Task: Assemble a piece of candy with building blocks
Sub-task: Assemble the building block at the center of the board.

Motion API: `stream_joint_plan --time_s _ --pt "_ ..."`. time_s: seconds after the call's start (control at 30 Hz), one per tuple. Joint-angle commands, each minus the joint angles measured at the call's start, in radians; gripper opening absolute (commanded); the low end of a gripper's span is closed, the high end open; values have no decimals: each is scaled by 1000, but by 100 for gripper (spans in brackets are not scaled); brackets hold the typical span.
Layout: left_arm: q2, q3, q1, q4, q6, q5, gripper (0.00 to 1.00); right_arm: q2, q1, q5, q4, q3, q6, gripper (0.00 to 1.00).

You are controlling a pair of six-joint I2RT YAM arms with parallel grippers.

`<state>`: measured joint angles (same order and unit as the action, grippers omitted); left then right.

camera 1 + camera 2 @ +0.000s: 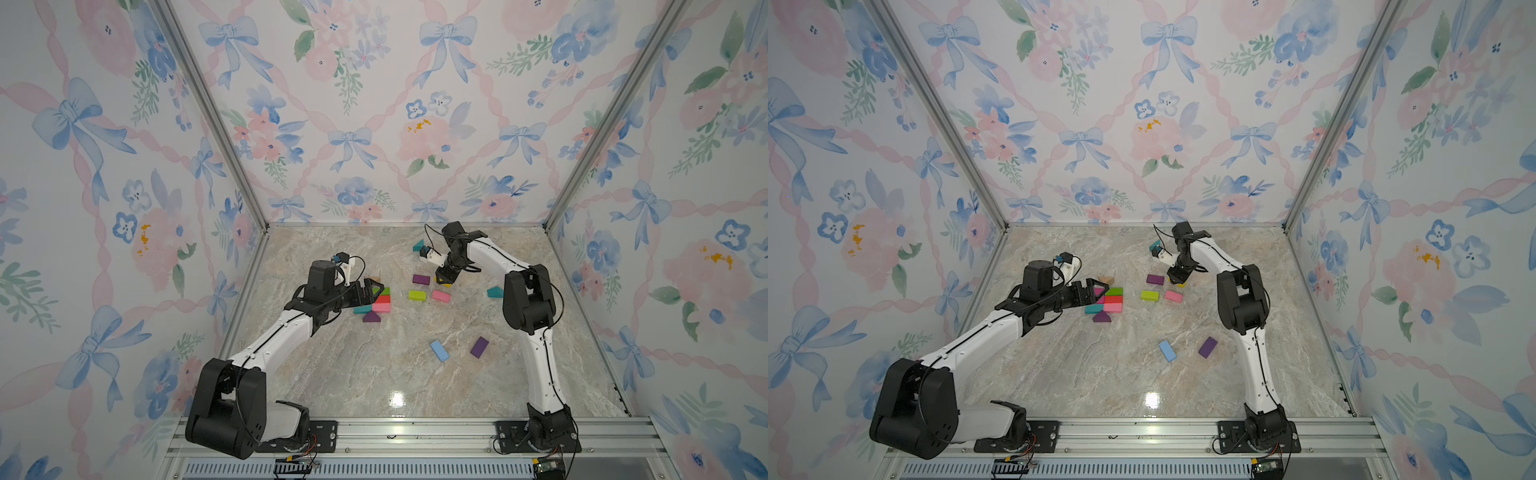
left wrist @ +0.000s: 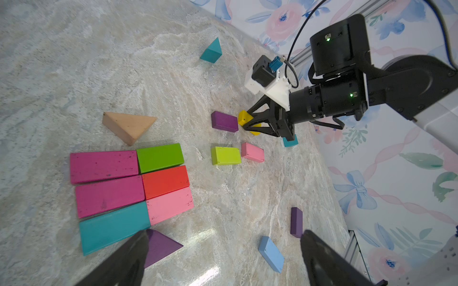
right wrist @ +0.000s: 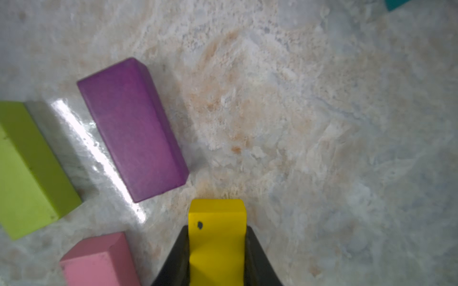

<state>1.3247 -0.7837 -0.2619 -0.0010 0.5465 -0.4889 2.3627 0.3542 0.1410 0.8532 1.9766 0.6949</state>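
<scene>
Near centre in a top view, the right claw (image 1: 444, 281) clamps a yellow block (image 3: 217, 213); the left claw (image 2: 224, 234) stands apart.

Glossy marble-look desk (image 2: 223, 222), matte painted building blocks (image 2: 165, 180).
Tan bare-wood triangular prism (image 2: 128, 127) unpainted; long magenta brick (image 2: 104, 166) paint scuffed, speckled; brushed aluminium rail (image 1: 415, 432).

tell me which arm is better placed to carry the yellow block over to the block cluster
Right: the right gripper is shut on the yellow block. The left gripper hangs open and empty beside the block cluster.
</scene>
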Motion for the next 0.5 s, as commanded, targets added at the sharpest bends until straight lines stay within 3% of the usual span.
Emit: stream_joint_plan --time_s 0.0,0.3,0.47 --pt "-36 -12 -6 10 2 -19 98 9 32 -2 41 -44 39 29" --pt "-59 5 14 10 2 -31 98 59 62 -44 99 12 102 30" --pt "-45 -5 13 11 0 -30 98 47 59 -56 96 19 94 36"
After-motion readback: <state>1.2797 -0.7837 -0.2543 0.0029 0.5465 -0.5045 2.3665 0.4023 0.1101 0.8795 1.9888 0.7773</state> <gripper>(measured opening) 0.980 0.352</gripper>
